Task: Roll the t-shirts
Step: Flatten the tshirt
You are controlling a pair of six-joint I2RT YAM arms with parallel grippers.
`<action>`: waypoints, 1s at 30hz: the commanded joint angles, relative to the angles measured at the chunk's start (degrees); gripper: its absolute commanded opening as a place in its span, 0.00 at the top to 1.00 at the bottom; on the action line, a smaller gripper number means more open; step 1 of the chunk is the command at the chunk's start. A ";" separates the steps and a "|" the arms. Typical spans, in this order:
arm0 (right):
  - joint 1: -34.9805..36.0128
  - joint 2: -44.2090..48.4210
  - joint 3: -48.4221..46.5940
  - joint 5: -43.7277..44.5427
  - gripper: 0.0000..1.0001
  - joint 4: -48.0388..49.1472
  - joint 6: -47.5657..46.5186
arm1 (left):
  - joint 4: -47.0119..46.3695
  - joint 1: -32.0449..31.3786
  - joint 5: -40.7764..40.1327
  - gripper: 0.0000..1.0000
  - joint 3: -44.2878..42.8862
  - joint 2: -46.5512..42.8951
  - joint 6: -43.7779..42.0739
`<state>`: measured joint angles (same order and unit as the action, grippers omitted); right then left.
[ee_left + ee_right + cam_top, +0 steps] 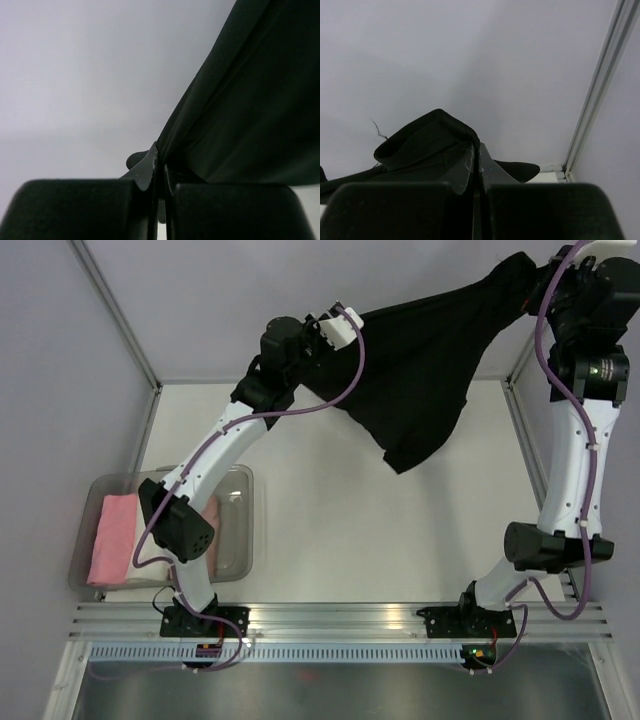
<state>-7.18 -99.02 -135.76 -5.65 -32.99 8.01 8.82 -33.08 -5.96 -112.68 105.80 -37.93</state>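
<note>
The black t-shirt [425,360] hangs in the air over the far half of the table, stretched between both grippers, its lower end drooping toward the table. My left gripper [358,318] is shut on its left edge. In the left wrist view the cloth [250,100] runs up and to the right from the closed gripper [160,156]. My right gripper [522,278] is shut on the right edge, high at the far right. In the right wrist view a fold of black cloth [420,142] bunches over the closed gripper [476,149]. A pink t-shirt [110,538] lies folded in the tub.
A clear plastic tub [240,476] stands at the near left, partly under the left arm, with a pale peach cloth [212,525] beside the pink one. Grey walls and metal frame posts [120,315] enclose the white table [350,530]. An aluminium rail [340,615] runs along the near edge.
</note>
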 commanded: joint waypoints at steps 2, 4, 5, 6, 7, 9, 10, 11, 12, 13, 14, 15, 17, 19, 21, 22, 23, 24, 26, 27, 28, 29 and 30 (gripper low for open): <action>-1.43 10.23 11.28 2.49 1.00 13.11 -7.48 | -2.23 1.35 -2.48 0.97 1.22 0.38 -10.14; -1.43 15.93 22.26 2.75 1.00 14.09 -9.76 | -2.23 1.53 -1.78 0.97 4.56 -0.59 -11.28; -1.43 17.79 26.13 2.66 1.00 14.36 -10.81 | -2.23 1.53 0.14 0.97 9.36 -2.16 -11.37; -1.43 19.90 34.34 2.75 1.00 14.62 -10.56 | -2.23 1.44 1.29 0.97 12.11 -3.05 -11.37; -1.43 23.84 38.69 2.75 1.00 14.88 -10.12 | -1.97 1.35 2.43 0.97 14.83 -3.75 -11.46; -1.43 27.64 51.57 2.31 1.00 15.06 -6.27 | -0.66 0.83 5.42 0.97 23.01 -5.50 -13.03; -1.35 30.79 55.74 0.40 1.00 14.80 -4.95 | -0.47 0.56 5.69 0.96 28.60 -6.04 -14.17; -1.35 32.04 63.27 -0.23 1.00 14.10 -2.67 | -0.21 -0.31 7.95 0.95 31.44 -6.48 -15.49; -1.26 33.18 66.65 -0.59 1.00 13.40 -1.17 | 0.23 -0.84 8.67 0.90 34.17 -7.27 -17.68; -1.17 35.02 69.81 -0.85 1.00 11.31 -0.11 | 0.84 -1.28 9.81 0.85 36.72 -7.53 -18.66; -1.08 35.82 72.72 -1.29 1.00 10.15 1.12 | 2.24 -1.81 13.04 0.75 40.40 -7.71 -19.54; -0.99 36.53 77.97 -2.08 1.00 9.18 3.22 | 6.87 -2.60 14.82 0.47 41.57 -7.97 -19.98; -0.82 38.90 85.09 -3.22 1.00 8.21 5.51 | 13.64 -2.95 21.38 0.26 42.28 -7.80 -19.73; -0.29 40.74 88.90 -6.29 1.00 9.52 8.59 | 20.23 -2.95 23.35 0.12 41.93 -7.45 -18.15; 0.76 41.54 92.86 -7.62 1.00 10.66 9.83 | 22.02 -2.69 22.14 0.13 41.93 -7.36 -16.57; 1.20 42.06 94.27 -7.53 1.00 11.45 10.35 | 22.64 -2.60 19.78 0.14 42.28 -7.36 -15.95; 1.73 42.07 94.54 -7.45 1.00 11.55 10.45 | 22.91 -2.69 18.54 0.17 42.37 -7.36 -15.42; 1.73 41.90 94.72 -7.45 1.00 11.63 10.53 | 23.34 -2.69 17.48 0.18 42.63 -7.27 -15.33; 1.73 41.46 94.37 -7.18 1.00 11.72 10.19 | 23.09 -2.52 14.23 0.19 42.90 -6.49 -15.24; 1.82 41.11 94.02 -7.01 1.00 11.64 9.83 | 23.00 -2.34 13.35 0.19 42.03 -5.70 -15.07; 1.82 40.75 92.80 -6.92 1.00 11.37 8.96 | 23.17 -1.90 11.86 0.20 41.41 -3.95 -14.98; 1.82 39.53 92.09 -6.92 1.00 11.11 8.43 | 23.61 -1.64 11.24 0.20 40.80 -2.72 -15.50; 1.82 38.91 91.39 -6.83 1.00 10.41 7.90 | 23.96 -1.46 10.45 0.20 39.92 -1.83 -16.29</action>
<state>-5.48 -58.85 -41.12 -11.86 -24.27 16.27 31.14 -35.38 7.75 -69.67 101.56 -53.98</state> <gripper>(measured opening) 0.010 0.804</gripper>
